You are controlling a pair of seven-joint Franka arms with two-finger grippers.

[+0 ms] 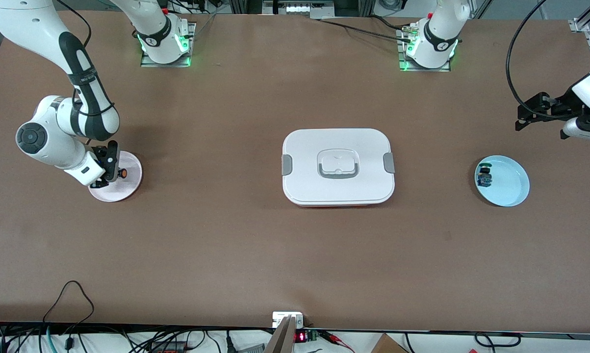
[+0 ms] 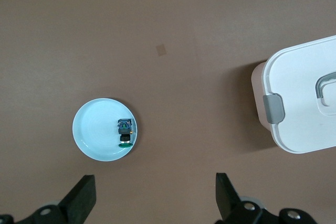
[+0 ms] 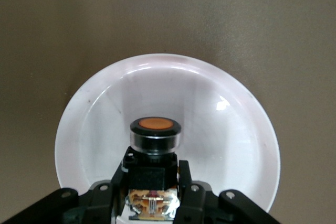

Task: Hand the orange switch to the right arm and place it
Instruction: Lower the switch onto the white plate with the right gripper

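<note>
Right gripper [image 1: 109, 169] clenched on tiny orange-capped black switch [image 3: 155, 145], low over pale pink round plate [image 1: 133, 181]. Lower gently, then release. Left gripper [image 2: 155, 203] released, waiting.

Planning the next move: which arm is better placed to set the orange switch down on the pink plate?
Right. The right gripper is shut on the orange switch directly over the pink plate; the left gripper hangs open above the table near the blue plate.
</note>
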